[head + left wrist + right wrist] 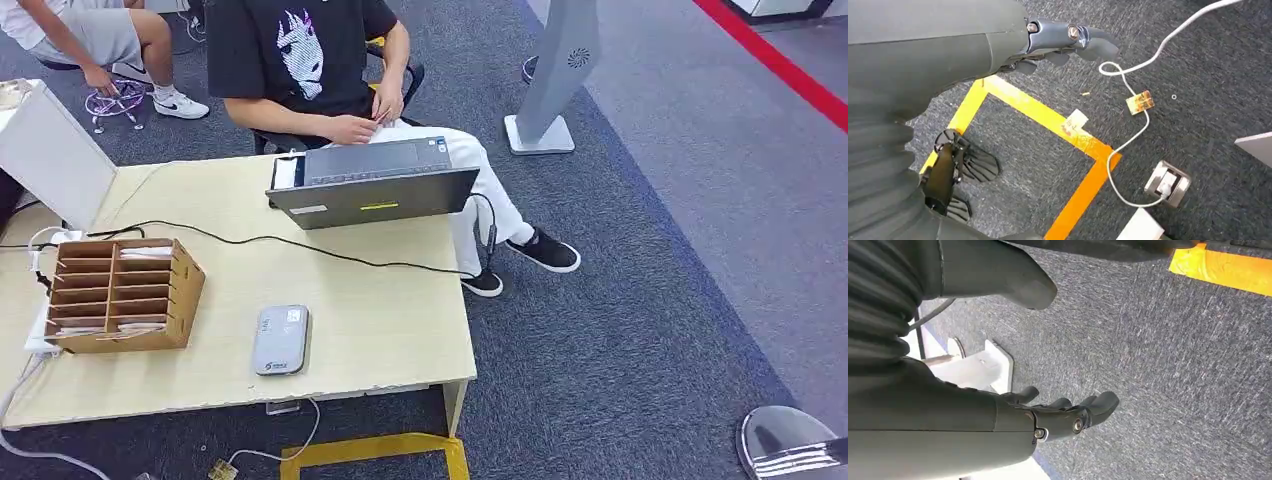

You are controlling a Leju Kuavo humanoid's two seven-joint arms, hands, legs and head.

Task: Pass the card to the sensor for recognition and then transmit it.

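Note:
A wooden card rack (120, 293) stands on the left of the light wooden table (380, 320), with white cards (143, 252) lying in some of its slots. To its right, near the table's front edge, a flat grey sensor (280, 340) lies face up. My left hand (1063, 45) hangs above the carpet with its fingers loosely extended, holding nothing. My right hand (1063, 412) also hangs over the carpet, fingers apart and empty. A silver post with a round base (790, 445) shows at the bottom right of the head view.
A person (320, 60) sits behind the table at an open laptop (370, 182). A black cable (300, 243) crosses the tabletop. A white panel (50, 150) stands at the far left. Yellow floor tape (370, 450), white cables (1138, 135) and a floor socket (1168, 182) lie below.

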